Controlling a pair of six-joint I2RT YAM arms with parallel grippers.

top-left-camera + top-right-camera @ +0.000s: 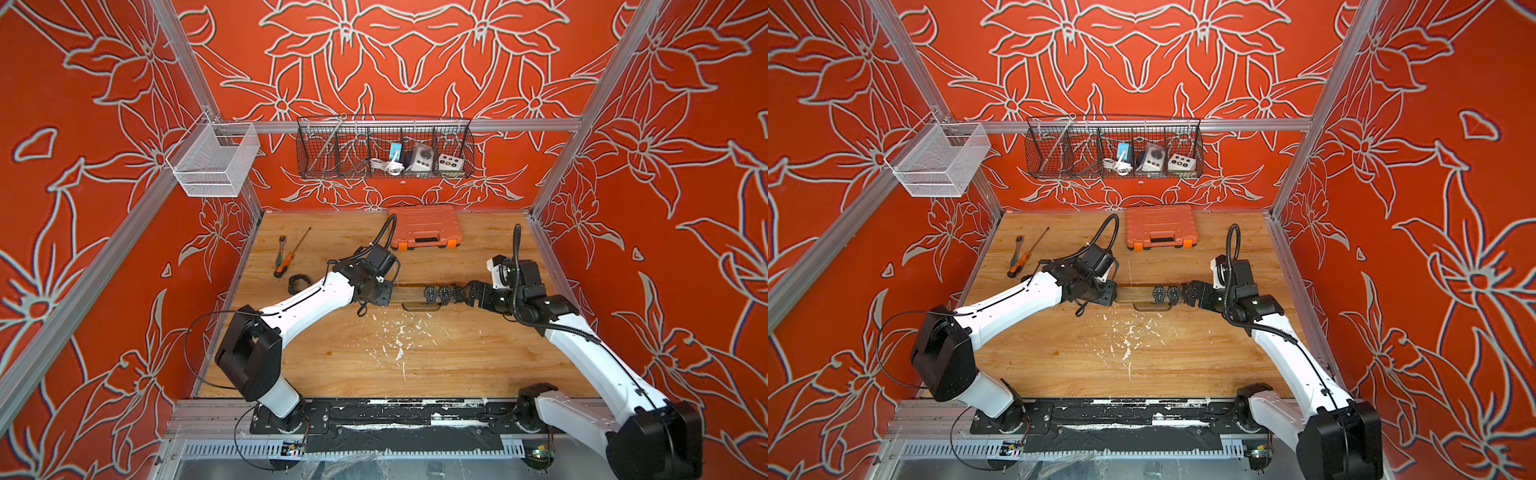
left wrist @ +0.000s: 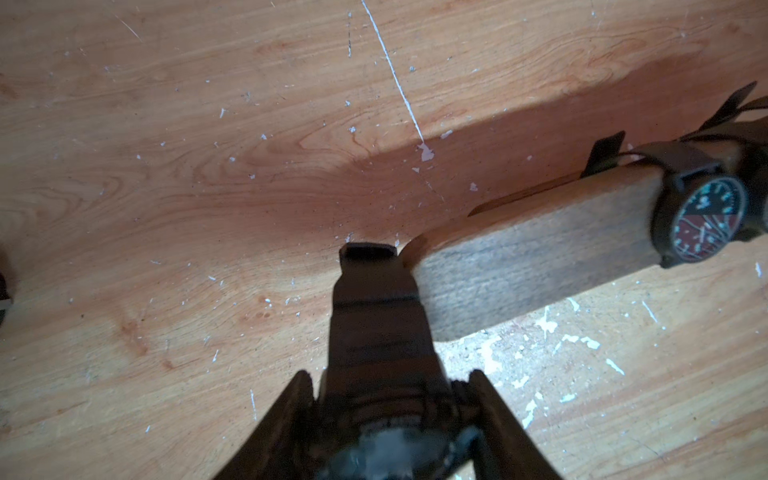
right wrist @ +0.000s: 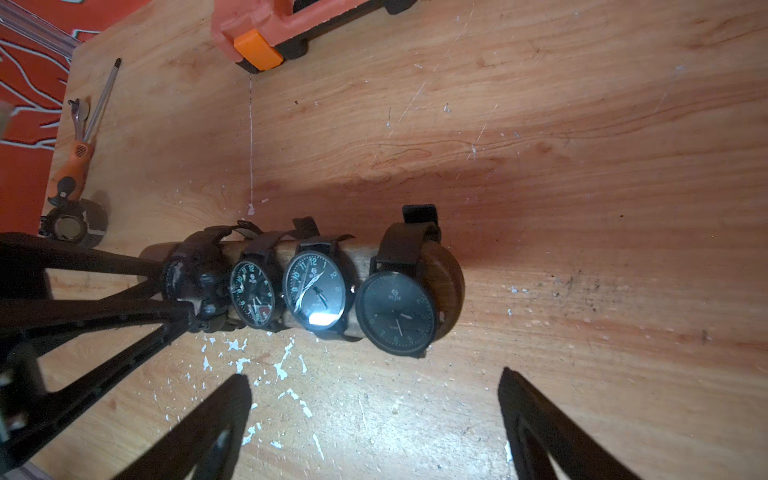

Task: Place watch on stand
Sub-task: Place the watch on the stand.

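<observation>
- The stand (image 2: pixel 540 257) is a long dark-brown wooden bar with rounded ends. It lies level, left to right, in the middle of the table in both top views (image 1: pixel 409 294) (image 1: pixel 1136 293), and a small flat base (image 1: pixel 419 307) shows at its near side.
- Its right half carries three other watches (image 3: pixel 316 291), set side by side with their dark dials facing up.
- The watch (image 3: pixel 191 282) is dark, with a broad dark strap. It sits at the stand's left end, its case between the fingers of the left gripper (image 2: pixel 390 378). Whether the strap goes round the bar cannot be told.

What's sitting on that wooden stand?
Three watches wrap the stand; the left gripper is closing on a fourth watch at its end. Their straps hide the wood beneath.
</observation>
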